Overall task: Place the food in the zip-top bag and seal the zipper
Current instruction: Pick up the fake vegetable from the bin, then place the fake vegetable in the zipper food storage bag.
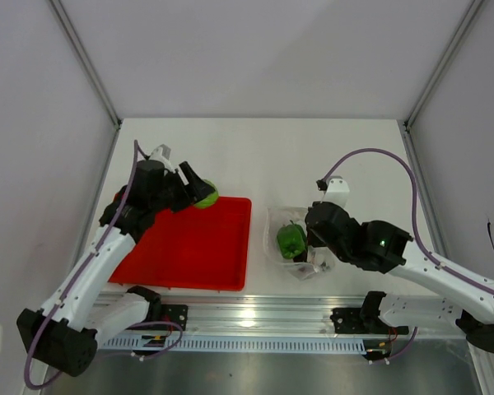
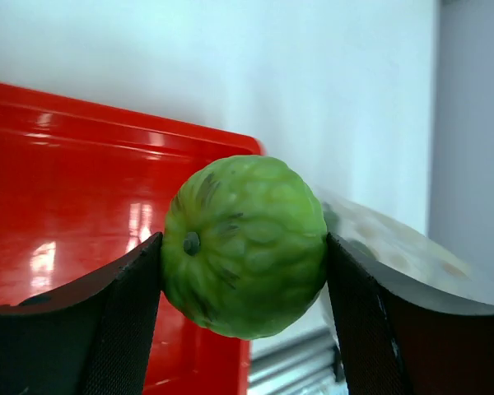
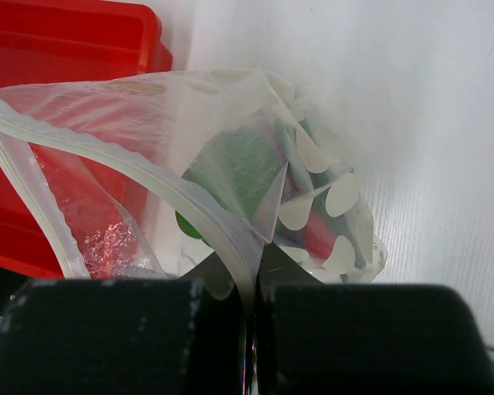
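Note:
My left gripper (image 1: 199, 191) is shut on a round green vegetable (image 1: 206, 196) and holds it over the far right corner of the red tray (image 1: 189, 247). In the left wrist view the bumpy green ball (image 2: 245, 245) sits squeezed between both pads. My right gripper (image 1: 314, 239) is shut on the upper edge of the clear zip-top bag (image 1: 300, 251), right of the tray. The bag (image 3: 189, 181) is held open, its zipper strip (image 3: 107, 152) curving away left. Green food (image 1: 291, 239) and something red (image 3: 317, 234) show inside the bag.
The red tray shows nothing else on it in the top view. A metal rail (image 1: 255, 317) runs along the near table edge. White walls and frame posts (image 1: 86, 62) close in the table at the back and sides.

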`<action>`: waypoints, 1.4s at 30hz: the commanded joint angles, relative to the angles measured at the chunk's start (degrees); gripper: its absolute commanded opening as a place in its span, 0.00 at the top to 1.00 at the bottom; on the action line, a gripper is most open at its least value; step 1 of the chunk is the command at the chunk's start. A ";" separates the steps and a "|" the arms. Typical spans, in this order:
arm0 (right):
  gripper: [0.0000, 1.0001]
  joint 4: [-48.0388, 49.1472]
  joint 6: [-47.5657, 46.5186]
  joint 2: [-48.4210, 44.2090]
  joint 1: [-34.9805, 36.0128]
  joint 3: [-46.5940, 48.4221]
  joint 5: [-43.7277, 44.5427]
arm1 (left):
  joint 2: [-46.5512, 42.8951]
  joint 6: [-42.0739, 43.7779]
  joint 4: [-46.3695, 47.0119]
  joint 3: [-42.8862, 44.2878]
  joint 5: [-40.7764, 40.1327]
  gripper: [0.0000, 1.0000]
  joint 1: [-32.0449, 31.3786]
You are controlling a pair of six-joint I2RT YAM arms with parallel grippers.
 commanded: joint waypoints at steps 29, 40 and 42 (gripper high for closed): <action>1.00 2.57 0.65 1.28 0.10 3.18 0.45 | 7.99 -6.74 13.07 10.29 10.71 0.71 -36.40; 1.00 2.57 1.44 -0.13 0.10 2.74 0.10 | 13.88 -5.86 9.45 13.28 7.62 0.43 -37.11; 1.00 2.39 1.53 -0.30 0.10 2.83 0.27 | 13.88 -5.95 9.45 13.11 7.54 0.32 -37.20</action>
